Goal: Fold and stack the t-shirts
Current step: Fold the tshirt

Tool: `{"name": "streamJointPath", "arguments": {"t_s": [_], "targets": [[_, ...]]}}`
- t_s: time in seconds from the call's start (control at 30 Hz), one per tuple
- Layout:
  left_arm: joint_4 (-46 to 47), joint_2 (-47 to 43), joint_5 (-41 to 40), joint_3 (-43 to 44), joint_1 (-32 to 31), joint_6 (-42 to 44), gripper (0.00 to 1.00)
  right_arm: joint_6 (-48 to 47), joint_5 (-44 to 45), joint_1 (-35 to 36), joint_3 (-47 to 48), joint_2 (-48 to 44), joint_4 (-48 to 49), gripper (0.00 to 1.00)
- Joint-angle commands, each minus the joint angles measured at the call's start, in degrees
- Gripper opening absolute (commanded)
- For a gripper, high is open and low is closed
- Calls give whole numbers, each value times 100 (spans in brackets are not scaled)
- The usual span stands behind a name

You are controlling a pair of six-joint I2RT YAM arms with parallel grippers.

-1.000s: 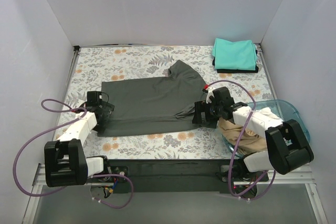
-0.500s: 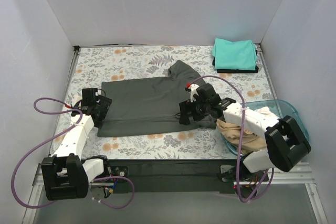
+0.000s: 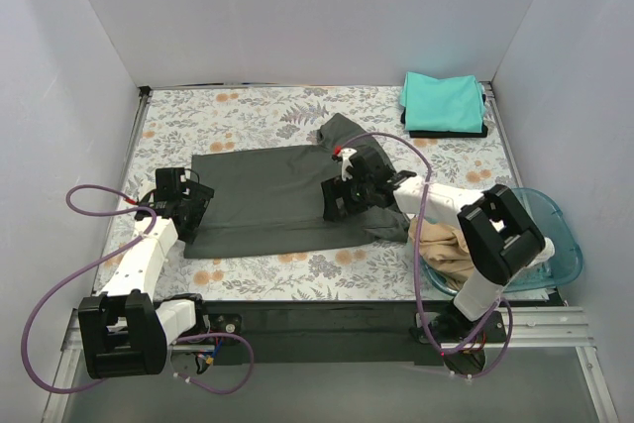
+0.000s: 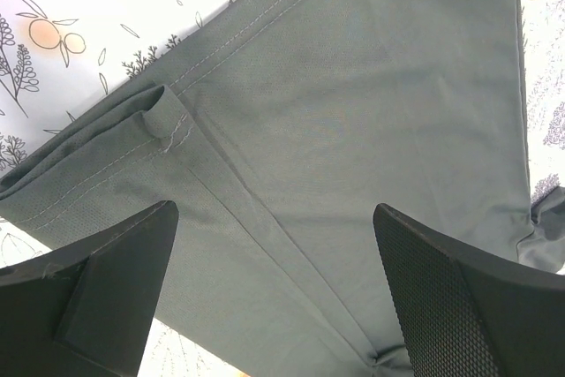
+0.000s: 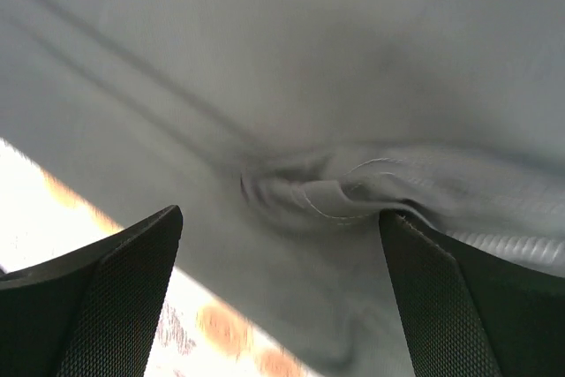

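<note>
A dark grey t-shirt (image 3: 267, 195) lies spread on the flowered table, one sleeve sticking up at the back right. My left gripper (image 3: 186, 213) is open over the shirt's left end; its wrist view shows the hem fold (image 4: 159, 121) between the wide-apart fingers. My right gripper (image 3: 337, 205) is open over the shirt's right part, above a bunched sleeve fold (image 5: 353, 192). A folded teal t-shirt (image 3: 443, 101) lies on a black one (image 3: 446, 131) at the back right. A tan t-shirt (image 3: 446, 250) sits in the basin.
A translucent blue plastic basin (image 3: 560, 245) stands at the front right, beside the right arm. White walls close in the table on three sides. The table's near edge (image 3: 317, 294) runs just below the shirt.
My right gripper has moved left from the basin side onto the shirt's right part. My left gripper rose a little over the shirt's left end.
</note>
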Motion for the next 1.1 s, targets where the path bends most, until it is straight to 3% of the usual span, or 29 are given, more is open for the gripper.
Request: {"name": "streamJointPath", "arguments": {"t_s": [0.0,0.23,0.6,0.87,1.07], "targets": [[73,-73,51,-20,16,80,93,-195,169,26,708,380,345,98],[38,-91,51,6,16,106,93,-406,-59,17,1554,899,327,98],[29,-91,78,85,16,71,93,-521,477,26,1055,-225,-42,98],[99,-29,130,103,16,45,93,-143,-593,35,176,-464,-130,98],[240,172,157,374,16,62,94,-230,-1096,88,613,230,-60,98]]}}
